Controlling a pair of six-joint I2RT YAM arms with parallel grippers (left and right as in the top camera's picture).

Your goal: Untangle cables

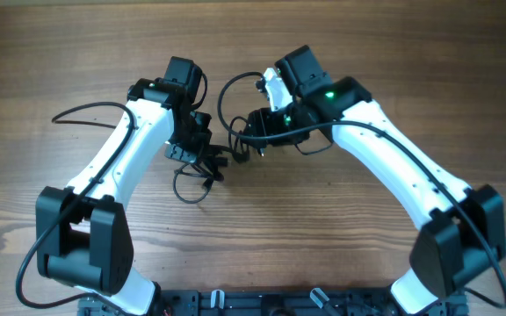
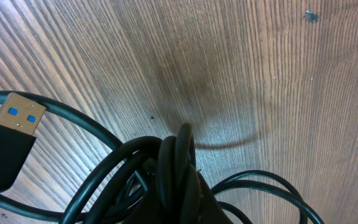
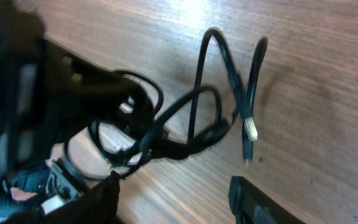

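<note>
Several thin black cables [image 1: 211, 167] in one knotted clump at the middle of the table [image 1: 323, 219], right between the two grippers; loose loops spilling toward the near edge, one more arching toward the far side; left gripper [image 1: 198, 145] right at the clump, touching or buried in it; closed on it, own fingers not visible in the left wrist view, only bundled cords filling the bottom of frame; looks raised off the wood though, going by the soft shadow underneath; probably kept there as an anchor for pulling strands free from the other side; USB plug [image 2: 17, 116] with blue insert poking out at the left of that view, clear of the knot; likely the easiest end to trace. Right gripper [image 3: 173, 186] spread wide, nothing between the fingers [image 3: 257, 199]; just short of the tangle, facing it, apparently lining up on a strand; second plug [image 3: 248, 132] at the end of a long loop nearest those fingers, apart from the main knot; plausible grab target, a free end being easier to feed back through than a mid-loop tug. Risk, as a guess: a tighter knot from pulling while pinched; also easy to miss a thin cord or catch two at once; untangling barely under way by the look of it, no strand separated yet.
</note>
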